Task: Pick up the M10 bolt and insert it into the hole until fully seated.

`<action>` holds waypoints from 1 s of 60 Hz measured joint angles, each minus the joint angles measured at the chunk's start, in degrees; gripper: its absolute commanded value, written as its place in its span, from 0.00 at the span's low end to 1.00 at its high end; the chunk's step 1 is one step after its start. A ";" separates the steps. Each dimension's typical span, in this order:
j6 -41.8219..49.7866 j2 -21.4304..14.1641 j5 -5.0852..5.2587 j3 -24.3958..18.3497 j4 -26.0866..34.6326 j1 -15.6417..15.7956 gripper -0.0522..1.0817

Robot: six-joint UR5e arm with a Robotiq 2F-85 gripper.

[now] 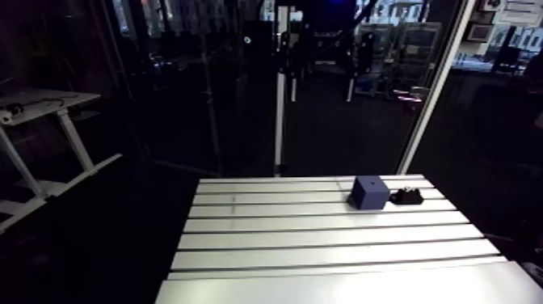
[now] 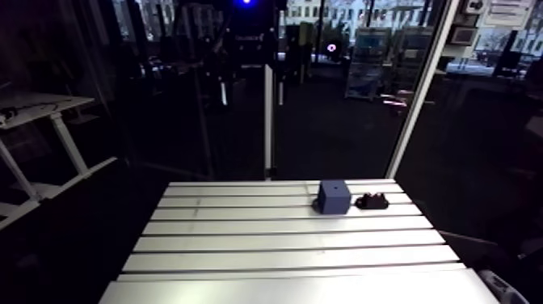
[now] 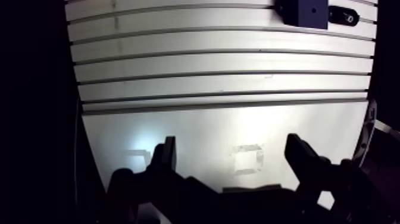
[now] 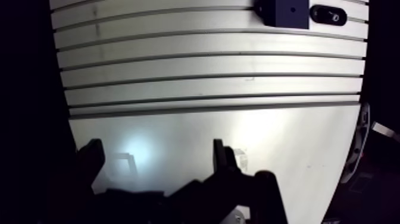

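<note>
In the arm view the slotted table (image 1: 323, 251) fills the lower half of the frame, its grooves running from side to side; a dark blue block (image 1: 368, 192) stands on it right of centre, close to the table's far edge; just beside the block, on its right, stands a small black holder with the bolt in it, too small and dark to make out in detail, and whether it touches the block cannot be told; in the wrist view the gripper (image 3: 231, 143) hangs over the smooth near strip of the table with its two dark fingers (image 3: 163, 158) spread wide and nothing between them, only bare metal and a faint square mark (image 3: 247, 159) on the surface; the block and the bolt sit well ahead of the gripper, across all the grooves and off towards the side of its right finger; a small hole (image 4: 294, 9) shows in the block's top face; the bolt sits in the holder next to the block, not in the hole.
</note>
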 measured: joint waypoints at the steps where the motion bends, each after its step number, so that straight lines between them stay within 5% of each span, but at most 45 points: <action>1: 0.00 0.01 0.01 -0.01 -0.01 0.02 0.05; 25: -0.60 2.25 0.72 -0.69 -3.27 3.15 0.05; 60: -6.98 2.70 0.18 -0.15 -9.45 2.11 0.05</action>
